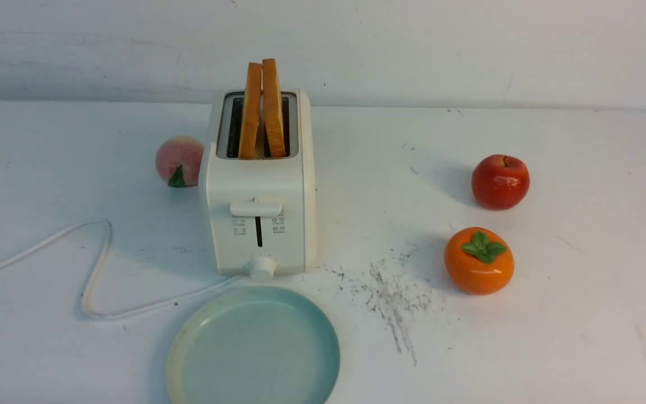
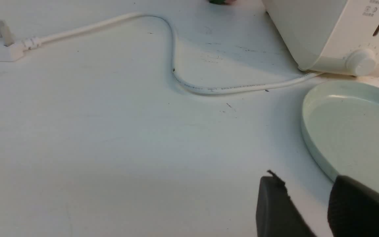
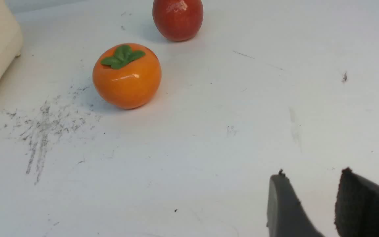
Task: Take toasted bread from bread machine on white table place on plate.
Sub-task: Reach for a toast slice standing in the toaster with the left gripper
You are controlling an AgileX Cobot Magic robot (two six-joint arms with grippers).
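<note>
left hand (image 2: 304, 180) released | right hand (image 3: 313, 174) released | bread machine (image 1: 292, 185) labels illegible | cord (image 2: 235, 89) print illegible

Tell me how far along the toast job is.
Done: nothing yet. The left toast and right toast stand in the toaster; the plate holds nothing. In hand: nothing; left jaws and right jaws are open and empty over the table. Left: move both toasts to the plate.

No text was legible. Tiny grey symbols with captions sat on the bread machine's (image 1: 258, 224) front, centre frame. Faint print ran along the cord (image 2: 229, 89).
</note>
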